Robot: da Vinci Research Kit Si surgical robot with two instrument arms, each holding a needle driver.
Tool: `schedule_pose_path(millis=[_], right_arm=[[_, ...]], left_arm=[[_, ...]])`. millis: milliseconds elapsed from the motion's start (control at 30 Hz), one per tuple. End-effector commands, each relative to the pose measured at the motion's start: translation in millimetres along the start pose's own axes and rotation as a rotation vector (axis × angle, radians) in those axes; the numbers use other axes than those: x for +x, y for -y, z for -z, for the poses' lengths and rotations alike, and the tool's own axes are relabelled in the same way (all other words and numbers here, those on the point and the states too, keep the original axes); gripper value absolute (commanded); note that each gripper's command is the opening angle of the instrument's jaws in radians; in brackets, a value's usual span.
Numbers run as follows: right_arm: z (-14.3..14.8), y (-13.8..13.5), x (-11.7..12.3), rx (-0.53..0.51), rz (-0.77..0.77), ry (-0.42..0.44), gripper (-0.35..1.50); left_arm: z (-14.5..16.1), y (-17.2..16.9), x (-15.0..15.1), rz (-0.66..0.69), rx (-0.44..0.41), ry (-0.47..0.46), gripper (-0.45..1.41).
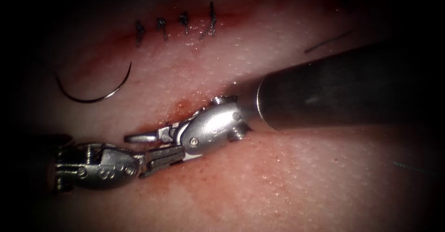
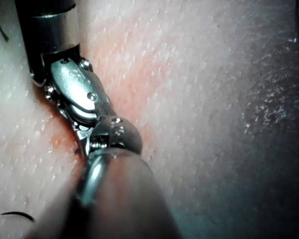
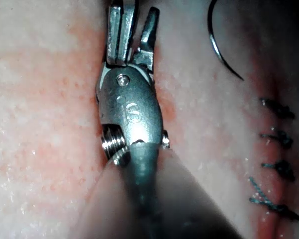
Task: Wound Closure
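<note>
Hands [image 1: 155, 149] tip-to-tip, empty; needle [image 1: 95, 93] loose on tissue [image 1: 301, 176].

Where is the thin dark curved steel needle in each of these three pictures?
Endoscope view: the thin dark curved steel needle lies free on the tissue, below and left of the row of dark stitches.
Right wrist view: the needle lies on the tissue beside those stitches, past the open, empty right tool.
Left wrist view: a short dark curved sliver may be it; cannot tell.
Shared landmark: the stitches.
</note>
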Motion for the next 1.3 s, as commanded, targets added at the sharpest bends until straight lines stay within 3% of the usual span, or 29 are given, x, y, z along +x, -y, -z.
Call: schedule_pose_path(millis=[33,300,367,400,433,667,700,800,933,1033,1067,1133,1167,1233,1300], right_arm=[[-0.7,0.4,-0.7,0.013,0.0,-0.011,-0.35],[-1.2,0.9,-1.4,0.007,0.016,0.009,-0.35],[-0.9,0.6,-0.9,0.014,-0.049,0.011,0.64],[-0.2,-0.1,-0.2,-0.026,-0.064,0.053,1.43],[0.2,-0.4,0.2,-0.052,-0.074,0.069,1.48],[6.1,-4.0,3.9,-0.052,-0.054,0.106,1.48],[8.5,-5.4,5.2,-0.054,0.008,0.103,1.38],[12.7,-7.8,7.0,-0.071,-0.024,0.122,1.3],[16.2,-9.2,8.1,-0.145,-0.108,0.19,1.33],[16.9,-9.0,8.1,-0.17,-0.168,0.206,1.26],[17.2,-8.8,8.0,-0.168,-0.215,0.221,1.23],[17.1,-8.7,8.0,-0.172,-0.249,0.244,1.25],[17.0,-8.6,7.9,-0.168,-0.278,0.256,1.26],[16.7,-8.4,7.8,-0.164,-0.293,0.267,1.26],[16.5,-8.3,7.7,-0.163,-0.298,0.272,1.28]], left_arm=[[-0.9,-0.6,0.0,0.002,-0.002,0.001,-0.45],[-0.8,-0.8,0.1,0.0,-0.014,0.005,-0.45],[-0.7,-0.8,0.1,0.0,-0.016,0.003,-0.45],[-0.4,-0.8,0.1,-0.001,-0.02,-0.001,-0.45],[-0.2,-0.8,0.1,-0.001,-0.023,-0.003,-0.45],[3.0,-0.8,0.0,0.002,-0.042,-0.009,-0.45],[4.0,-1.2,-0.4,0.02,-0.046,-0.01,-0.45],[6.6,-3.4,-2.1,0.101,-0.059,-0.023,-0.45],[9.8,-6.1,-5.2,0.251,-0.011,-0.075,-0.45],[10.6,-6.8,-6.4,0.315,0.002,-0.083,-0.45],[11.1,-7.3,-7.6,0.379,-0.001,-0.09,0.1],[11.2,-7.6,-8.6,0.45,-0.002,-0.097,0.47],[11.0,-8.0,-9.9,0.511,-0.001,-0.107,0.83],[10.8,-8.4,-11.0,0.532,-0.007,-0.095,1.01],[10.6,-9.0,-12.2,0.551,-0.011,-0.079,1.03]])
